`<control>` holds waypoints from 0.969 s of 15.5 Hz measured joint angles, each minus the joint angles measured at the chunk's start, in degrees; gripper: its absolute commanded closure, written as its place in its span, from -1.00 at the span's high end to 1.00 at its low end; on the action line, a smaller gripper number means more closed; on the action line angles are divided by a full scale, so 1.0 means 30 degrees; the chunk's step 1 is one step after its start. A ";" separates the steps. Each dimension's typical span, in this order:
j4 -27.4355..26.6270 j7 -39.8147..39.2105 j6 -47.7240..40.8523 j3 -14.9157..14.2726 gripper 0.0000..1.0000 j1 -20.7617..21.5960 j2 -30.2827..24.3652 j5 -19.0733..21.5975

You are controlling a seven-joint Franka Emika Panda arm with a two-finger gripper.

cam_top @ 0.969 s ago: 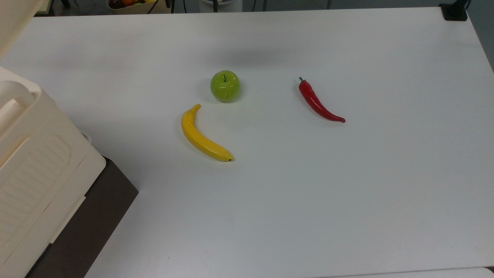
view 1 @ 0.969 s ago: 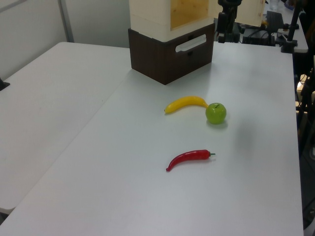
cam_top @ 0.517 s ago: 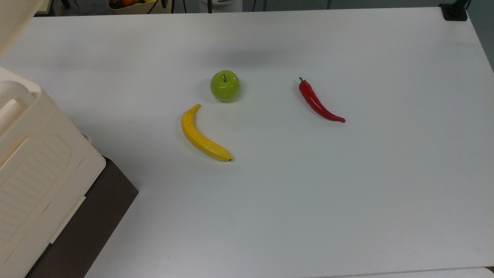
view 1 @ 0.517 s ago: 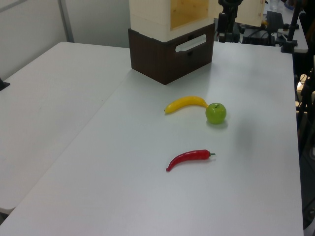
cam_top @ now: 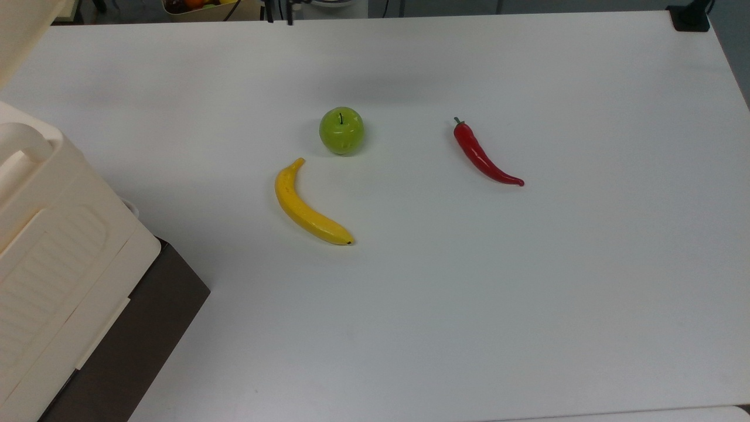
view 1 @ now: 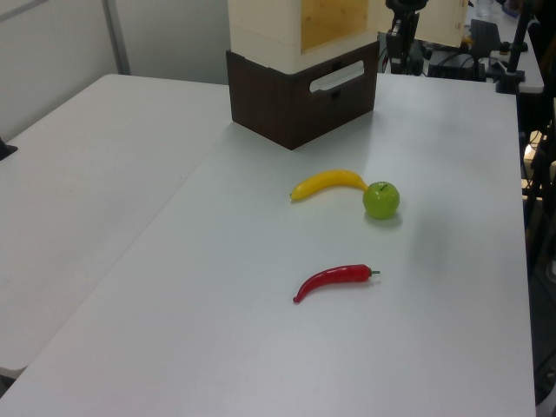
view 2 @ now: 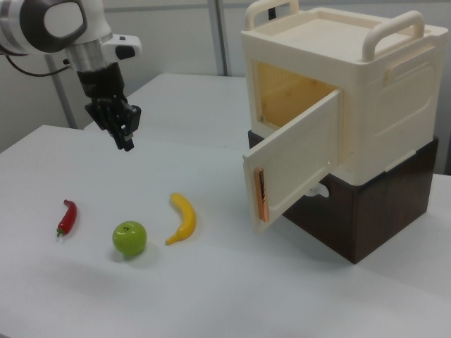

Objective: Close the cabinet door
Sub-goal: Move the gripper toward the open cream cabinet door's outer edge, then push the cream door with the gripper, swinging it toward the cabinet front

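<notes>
cabinet door [view 2: 296, 156] hangs ajar on the cream cabinet [view 2: 352, 91], swung out toward the table's open middle with a copper-coloured strip down its free edge, so you can see the wooden-toned inside. you will find it well to the right of the gripper [view 2: 123, 134] in the right view, with the fruit lying between and lower. the gripper hangs in the air above the white table [cam_top: 527, 293], pointing down, carrying nothing; its fingers look drawn close together, with little or no gap showing. judging from the task, it still has to get round to the door's outer face because a push from that side would swing the panel shut, and the door has not been touched yet.

the cabinet rests on a dark brown base [view 2: 366, 211], which lifts the door clear of the tabletop.

counting for you: one cabinet with one door and two loop handles on top, one base, one banana [view 2: 183, 217], one green apple [view 2: 130, 238], one red chilli pepper [view 2: 65, 217]. all three foods lie below the gripper on the table, none touching another.
</notes>
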 measured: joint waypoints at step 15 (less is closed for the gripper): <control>0.3309 -0.0045 0.0759 -0.0208 -1.00 -0.6206 -0.0025 -0.0026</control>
